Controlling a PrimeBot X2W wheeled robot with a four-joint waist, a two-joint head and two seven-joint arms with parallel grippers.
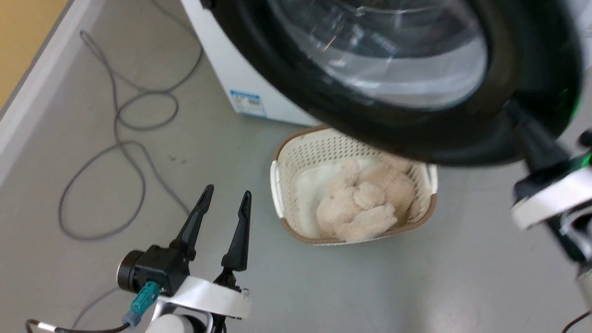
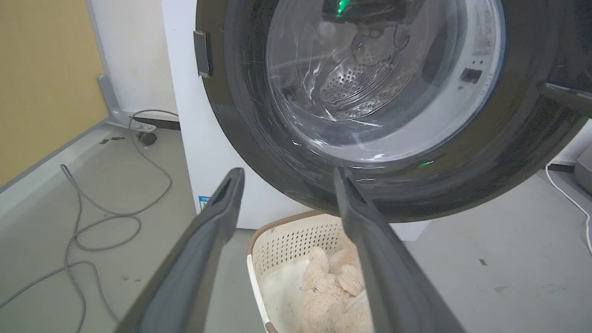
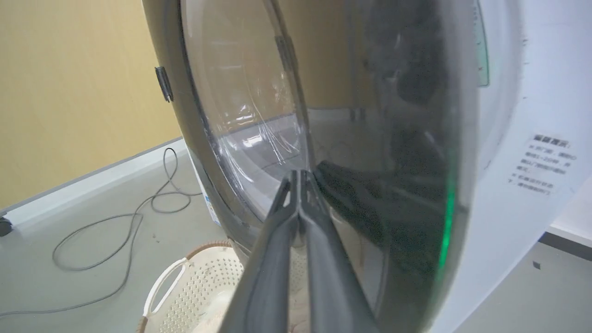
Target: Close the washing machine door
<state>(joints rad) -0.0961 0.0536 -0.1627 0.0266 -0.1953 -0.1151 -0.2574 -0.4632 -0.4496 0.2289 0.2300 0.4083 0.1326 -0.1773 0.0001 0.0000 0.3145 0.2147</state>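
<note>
Washing machine door [image 1: 397, 136] is seen swung out from the washing machine [image 1: 233, 69]. In the head view its black ring & clear glass bowl are hung over a cream perforated basket [image 1: 286, 152] that is set on the floor just beside the washer's front. Through the glass the steel drum [image 2: 356, 83] is made out in the L wrist view. The floor [image 1: 323, 286] is smooth grey, lightly scuffed, and is bounded at the L by a pale skirting [image 1: 41, 78] w/ a yellow wall [image 1: 23, 37] above it. Counted: 1 door, 1 washer, 1 basket w/ fluffy cream contents (whether one piece or several can't be told), 1 grey cable [image 1: 120, 143] looped on the floor, 1 white cable [image 2: 569, 199] at the far R, 1 blue label [image 1: 248, 102] low on the front, 1 printed notice [image 3: 541, 162] higher up, 2 grippers. The left gripper [image 1: 228, 190] is held low, L of the basket and apart from the door, fingers spread wide. The right gripper [image 3: 299, 175] is shown w/ fingers pressed together, tips laid against the door's outer face approx. where glass meets ring.
</note>
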